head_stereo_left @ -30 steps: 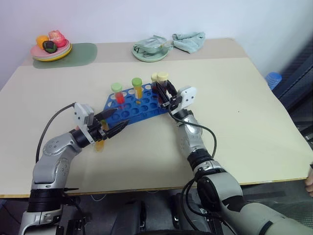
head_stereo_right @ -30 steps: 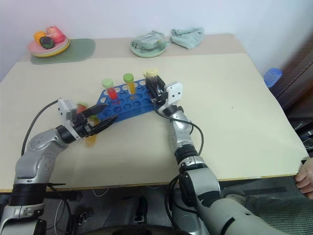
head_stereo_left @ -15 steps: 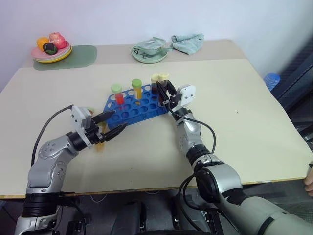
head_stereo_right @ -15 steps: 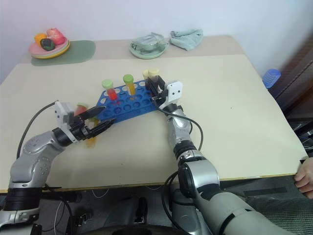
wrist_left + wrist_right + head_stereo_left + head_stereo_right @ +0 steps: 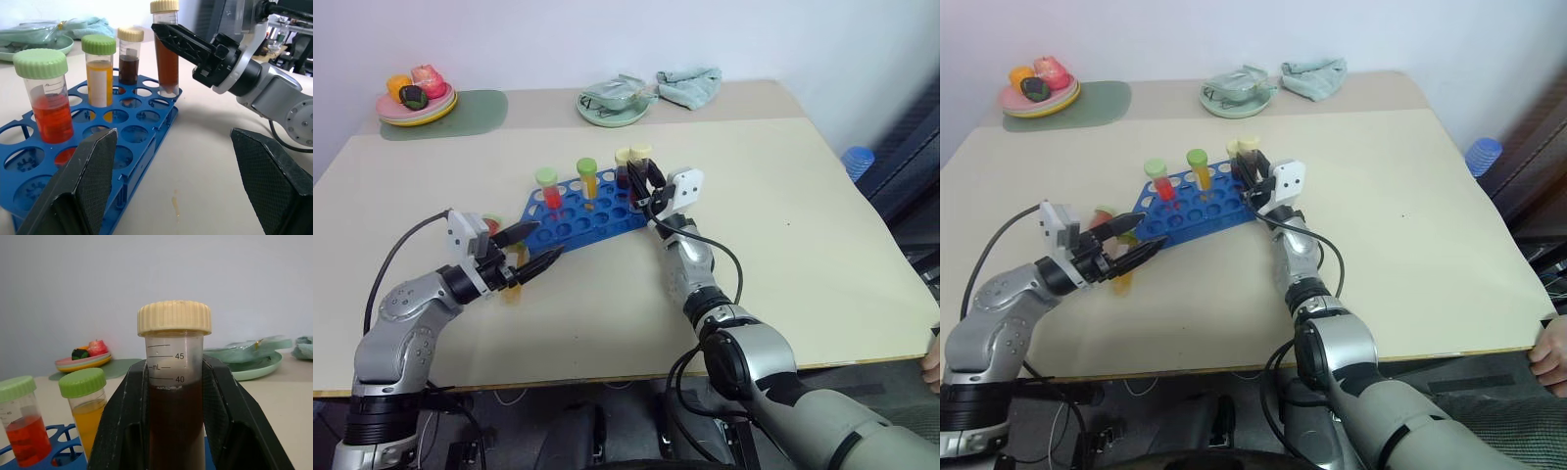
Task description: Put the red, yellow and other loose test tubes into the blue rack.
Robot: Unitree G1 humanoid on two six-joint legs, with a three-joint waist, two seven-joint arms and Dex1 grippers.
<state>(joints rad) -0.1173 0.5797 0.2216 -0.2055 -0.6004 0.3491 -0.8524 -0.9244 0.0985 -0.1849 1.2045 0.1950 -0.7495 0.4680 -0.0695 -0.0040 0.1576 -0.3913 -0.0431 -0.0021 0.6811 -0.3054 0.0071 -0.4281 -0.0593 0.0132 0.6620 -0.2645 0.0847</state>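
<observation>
Beige table (image 5: 803, 245), several items resting on it.
You have the blue rack (image 5: 582, 211) near the middle, loose tubes lying just off its left end, a green mat (image 5: 480, 108) bearing a fruit plate (image 5: 415, 104) at the far left, and a pale green dish (image 5: 612, 110) beside a crumpled cloth (image 5: 690, 84) at the far edge.

Silver arms (image 5: 411, 323), seemingly textured black fingers (image 5: 88, 186)
</observation>
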